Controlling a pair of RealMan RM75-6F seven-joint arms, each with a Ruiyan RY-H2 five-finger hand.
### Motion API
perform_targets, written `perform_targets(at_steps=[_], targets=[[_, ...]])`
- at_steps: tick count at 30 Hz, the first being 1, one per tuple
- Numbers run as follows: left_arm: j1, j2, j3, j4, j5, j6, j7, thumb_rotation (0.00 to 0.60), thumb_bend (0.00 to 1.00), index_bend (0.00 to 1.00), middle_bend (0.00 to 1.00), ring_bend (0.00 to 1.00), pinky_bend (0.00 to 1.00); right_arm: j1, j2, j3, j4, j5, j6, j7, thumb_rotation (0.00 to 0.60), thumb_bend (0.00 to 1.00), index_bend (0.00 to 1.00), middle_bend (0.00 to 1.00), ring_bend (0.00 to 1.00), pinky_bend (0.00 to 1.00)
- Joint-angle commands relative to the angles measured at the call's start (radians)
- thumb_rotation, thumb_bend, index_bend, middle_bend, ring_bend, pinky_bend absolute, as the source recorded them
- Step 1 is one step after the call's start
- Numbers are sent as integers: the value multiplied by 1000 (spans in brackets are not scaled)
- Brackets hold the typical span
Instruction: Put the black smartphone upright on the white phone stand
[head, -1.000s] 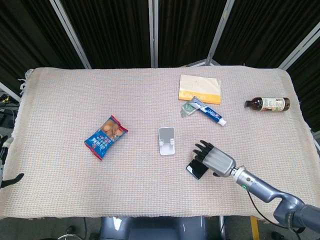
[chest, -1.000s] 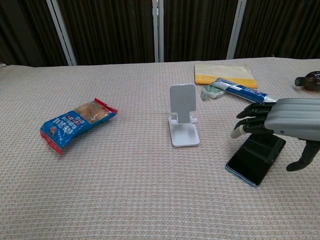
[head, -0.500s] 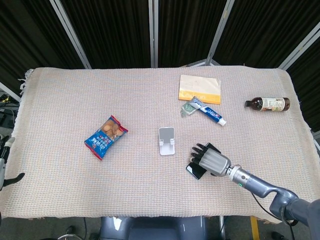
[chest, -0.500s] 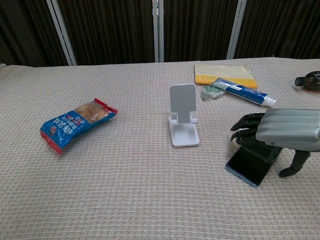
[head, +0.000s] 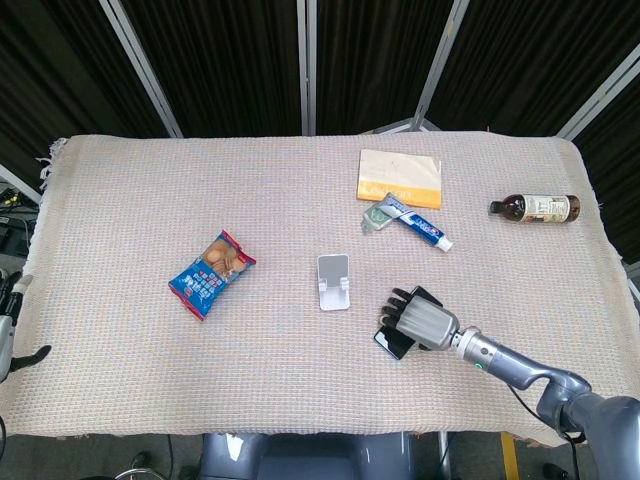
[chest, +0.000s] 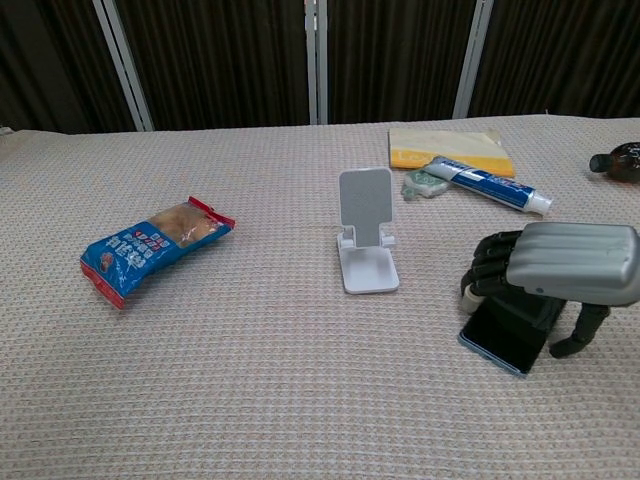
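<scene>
The black smartphone (head: 392, 342) (chest: 505, 330) lies flat on the woven cloth, right of the white phone stand (head: 334, 281) (chest: 366, 240), which stands upright with nothing on it. My right hand (head: 422, 320) (chest: 570, 262) arches over the phone. Its fingers (chest: 487, 275) curl down against the phone's left edge and its thumb (chest: 585, 330) reaches down at the right edge, so it grips the phone by its sides. Most of the phone is hidden under the palm. Only a sliver of my left hand (head: 12, 335) shows, off the table's left edge.
A blue snack bag (head: 211, 272) (chest: 150, 245) lies left of the stand. Behind the stand are a toothpaste tube (head: 420, 228) (chest: 487, 184), a small green pack (head: 378, 216) and a yellow packet (head: 400, 178) (chest: 450, 148). A brown bottle (head: 535, 208) (chest: 618, 163) lies at the far right.
My right hand came down over the phone and its fingers curled in against the edges. The phone's near corner shifted slightly right.
</scene>
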Motion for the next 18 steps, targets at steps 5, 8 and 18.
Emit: perform_targets(at_steps=[5,8,18], targets=[[0,3,2,-6,5,2,-4,600,0,0,0,0,0,-12,-3,2,36,-2,94,25,600,170,487,507,413,229],[2,7,4,-10,14,5,-13,600,0,0,0,0,0,-14,14,12,20,0,131,8,600,169,489,508,413,229],[10,30,13,-27,50,27,-55,600,0,0,0,0,0,21,154,79,-189,-29,254,-235,600,166,499,509,414,233]])
